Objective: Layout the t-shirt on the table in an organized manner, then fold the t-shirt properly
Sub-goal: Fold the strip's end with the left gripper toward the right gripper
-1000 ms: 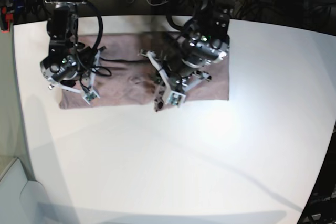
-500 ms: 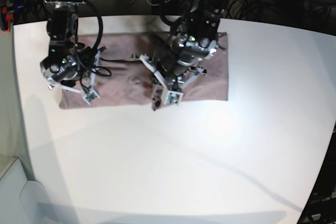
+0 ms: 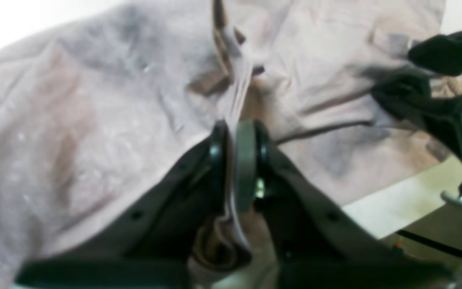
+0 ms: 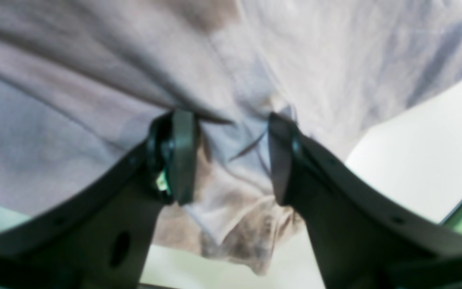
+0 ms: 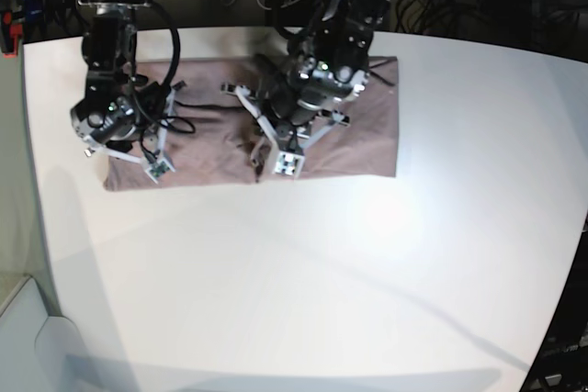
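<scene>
T-shirt [image 5: 372,126] lies across the far part of the table [image 5: 303,282] in the base view, a long mauve band running side to side, near edge roughly straight, surface creased; table white and glossy, bare on the near side.

Left gripper [image 3: 237,160] over the middle of the band; left wrist view shows its jaws clenched tight on a raised ridge of the t-shirt [image 3: 94,120], a thin fold of cloth standing up between the two pads and running away from the camera; more cloth bunched below the pads, blurred. In the base view the left gripper [image 5: 276,155] sits near the shirt's near edge, arm slanting down from the far side.

Right gripper [image 4: 227,156] at the shirt's other end; right wrist view shows its jaws spread apart, both fingers hovering over the t-shirt [image 4: 94,80], a wrinkled patch of cloth between them but not pinched; white table [image 4: 415,144] visible just beyond the hem. In the base view the right gripper [image 5: 154,161] sits near the corner of the band, close to the near edge; image soft in both wrist views, fine detail not readable.
</scene>
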Robot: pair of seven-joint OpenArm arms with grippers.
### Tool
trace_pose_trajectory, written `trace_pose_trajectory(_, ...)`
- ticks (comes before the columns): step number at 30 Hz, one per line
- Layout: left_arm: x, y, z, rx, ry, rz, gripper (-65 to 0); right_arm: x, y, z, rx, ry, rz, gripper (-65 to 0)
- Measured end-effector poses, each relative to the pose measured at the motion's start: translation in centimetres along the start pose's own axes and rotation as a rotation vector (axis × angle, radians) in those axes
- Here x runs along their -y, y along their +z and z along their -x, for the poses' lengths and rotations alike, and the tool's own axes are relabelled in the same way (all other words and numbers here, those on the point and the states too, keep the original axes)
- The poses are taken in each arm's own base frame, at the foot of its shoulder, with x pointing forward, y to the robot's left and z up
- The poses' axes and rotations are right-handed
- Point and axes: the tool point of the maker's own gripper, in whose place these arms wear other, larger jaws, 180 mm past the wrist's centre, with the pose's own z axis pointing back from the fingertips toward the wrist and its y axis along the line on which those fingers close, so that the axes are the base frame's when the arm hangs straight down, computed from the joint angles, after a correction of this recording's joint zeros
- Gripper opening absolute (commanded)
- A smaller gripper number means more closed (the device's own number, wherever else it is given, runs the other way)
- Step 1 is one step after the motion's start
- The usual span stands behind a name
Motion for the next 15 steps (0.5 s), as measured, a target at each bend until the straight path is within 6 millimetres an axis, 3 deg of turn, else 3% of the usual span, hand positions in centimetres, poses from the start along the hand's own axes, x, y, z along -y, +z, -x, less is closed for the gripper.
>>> trace_pose_trajectory(3, -0.1, 0.0, -1.1, 0.029, -0.008, -0.001, -51.7, 0.0, 0.0, 0.0, -0.001, 0.0, 0.0, -34.8)
trace_pose_trajectory(11, 0.0, 0.0, -2.0, 0.046, -0.006, 0.01, -51.1, 0.0, 0.0, 0.0, -0.001, 0.0, 0.0, -34.8)
trace_pose_trajectory(15, 1.8, 0.8, -2.8, 0.067, 0.072, 0.111, -51.1, 0.0, 0.0, 0.0, 0.0, 0.0, 0.0, -34.8)
